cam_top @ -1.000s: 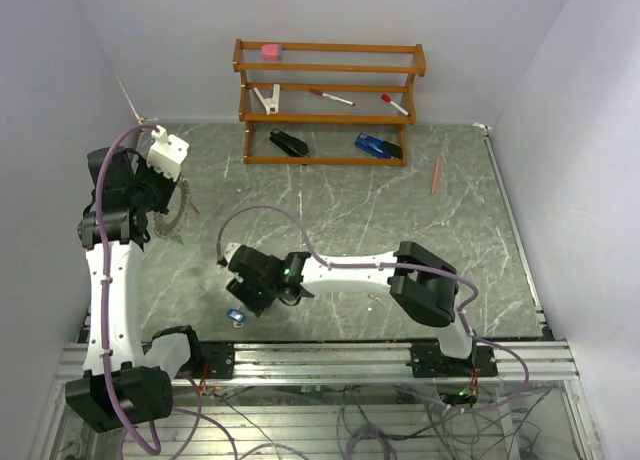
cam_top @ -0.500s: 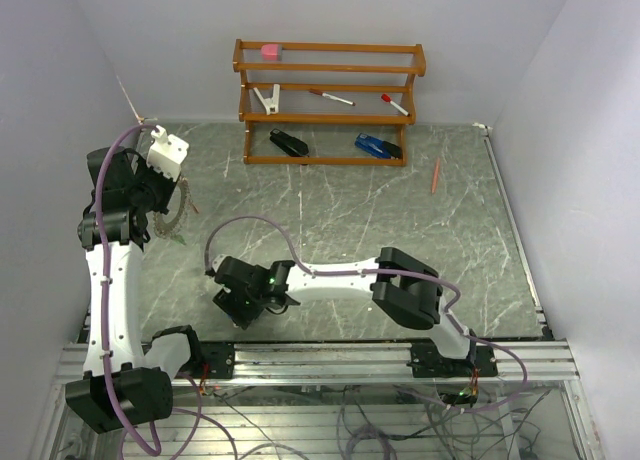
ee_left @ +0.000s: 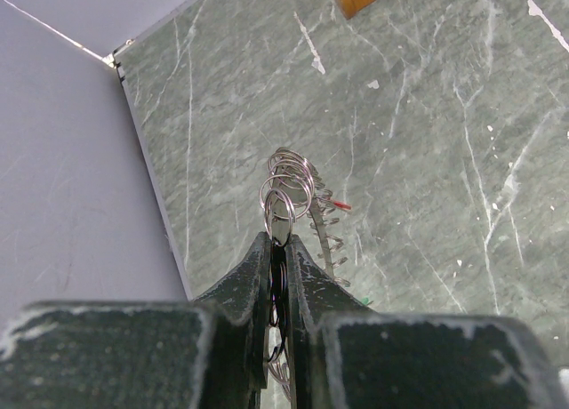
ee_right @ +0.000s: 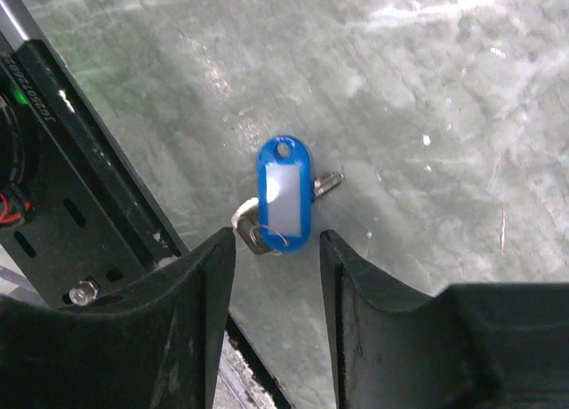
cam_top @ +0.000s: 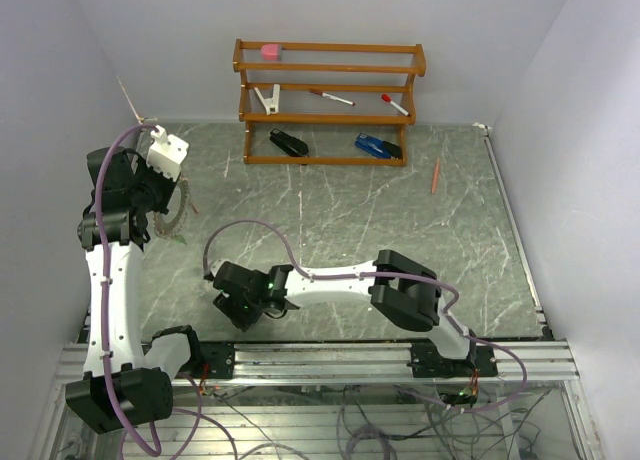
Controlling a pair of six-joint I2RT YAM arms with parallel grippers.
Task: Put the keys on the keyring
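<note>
My left gripper (cam_top: pixel 158 200) is shut on the keyring (cam_top: pixel 176 218) and holds it above the table's far left. In the left wrist view the closed jaws (ee_left: pixel 278 242) pinch the ring's silvery coils (ee_left: pixel 289 185). A red bit (ee_left: pixel 340 204) and a green bit (ee_left: pixel 366 300) show beside its toothed rim. My right gripper (cam_top: pixel 238 308) is low at the table's front edge. In the right wrist view it is open (ee_right: pixel 277 238), with a silvery key with a blue tag (ee_right: pixel 283 196) lying on the table just beyond its fingertips. In the top view the gripper hides this key.
A wooden rack (cam_top: pixel 328 105) stands at the back with a pink item, a clip, red-capped pens and black and blue objects. An orange stick (cam_top: pixel 436 175) lies at the right. The metal rail (ee_right: pixel 62 187) of the table's front edge is close to the right gripper.
My right gripper has moved left and toward the front edge and now covers the blue-tagged key in the top view. The left arm has not moved.
</note>
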